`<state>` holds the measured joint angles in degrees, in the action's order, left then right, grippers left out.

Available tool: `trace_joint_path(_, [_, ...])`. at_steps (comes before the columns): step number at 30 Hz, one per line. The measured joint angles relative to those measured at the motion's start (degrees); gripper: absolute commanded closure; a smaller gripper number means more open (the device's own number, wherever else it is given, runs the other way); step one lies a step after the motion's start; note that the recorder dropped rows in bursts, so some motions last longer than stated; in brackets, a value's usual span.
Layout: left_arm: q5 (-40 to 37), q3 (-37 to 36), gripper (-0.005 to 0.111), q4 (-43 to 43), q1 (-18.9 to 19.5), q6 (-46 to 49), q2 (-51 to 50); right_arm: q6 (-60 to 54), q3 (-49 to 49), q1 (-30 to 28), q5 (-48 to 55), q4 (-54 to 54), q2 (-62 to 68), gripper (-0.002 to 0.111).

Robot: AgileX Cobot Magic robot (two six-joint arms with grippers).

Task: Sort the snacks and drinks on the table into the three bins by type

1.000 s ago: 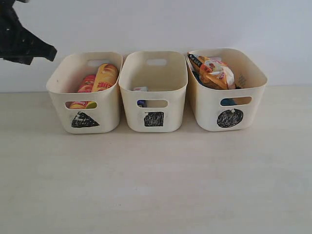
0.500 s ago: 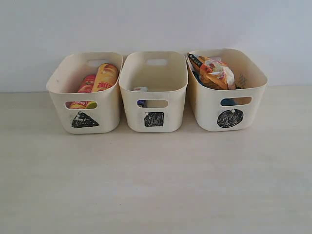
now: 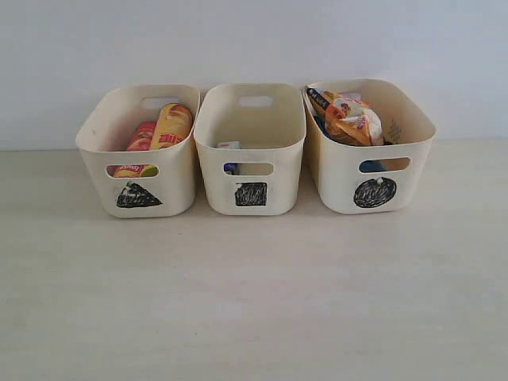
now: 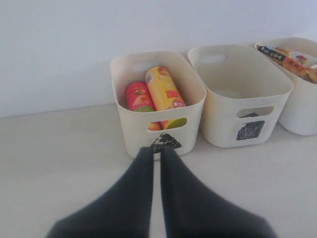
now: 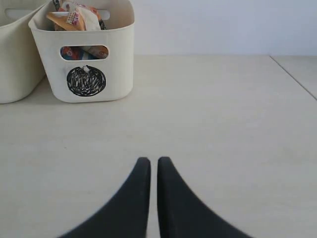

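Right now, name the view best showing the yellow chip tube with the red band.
Left wrist view: the yellow red-banded chip tube shows most of its length in the cream triangle-marked bin. The exterior view shows only its upper part; the right wrist view, nothing.

Front wall of the triangle bin point(image 3: 178, 159) hides the lower ends of the yellow tube point(image 3: 171, 125) and the pink-magenta tube point(image 3: 143, 135). In the square bin point(image 3: 270, 198), left of centre, the cartons are nearly all hidden. Only a white carton point(image 3: 228, 145) top shows, and a dark scrap in the handle hole cannot be identified. In the circle bin point(image 3: 341, 190), the blue bag point(image 3: 371, 166) shows through the handle hole and beside the orange bag; print on the orange bag point(image 3: 349, 119) is too small to read. The left gripper point(image 4: 156, 148) and right gripper point(image 5: 153, 159) are blurred, their bases cut off by the picture edge.
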<state>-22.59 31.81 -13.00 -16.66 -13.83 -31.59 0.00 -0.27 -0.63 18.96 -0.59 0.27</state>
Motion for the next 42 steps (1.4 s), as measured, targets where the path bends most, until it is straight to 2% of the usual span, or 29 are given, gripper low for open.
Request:
trace_joint_path(7, [4.0,-8.7,0.102,0.1,0.0,2.7,7.6,0.0,0.0,0.0,0.0,0.0,0.0,0.106])
trace_joint_path(19, [8.9,-22.4,0.102,8.0,0.2,11.4,19.5,0.0,0.0,0.0,0.0,0.0,0.0,0.106])
trace_joint_path(23, [9.6,-25.2,0.102,9.4,2.6,11.6,22.3,0.0,0.0,0.0,0.0,0.0,0.0,0.106])
trace_joint_path(30, [9.7,-28.4,0.102,10.4,9.5,11.6,26.0,0.0,0.0,0.0,0.0,0.0,0.0,0.106])
trace_joint_path(42, [9.7,-31.6,0.102,11.7,15.2,11.6,31.4,0.0,0.0,0.0,0.0,0.0,0.0,0.106])
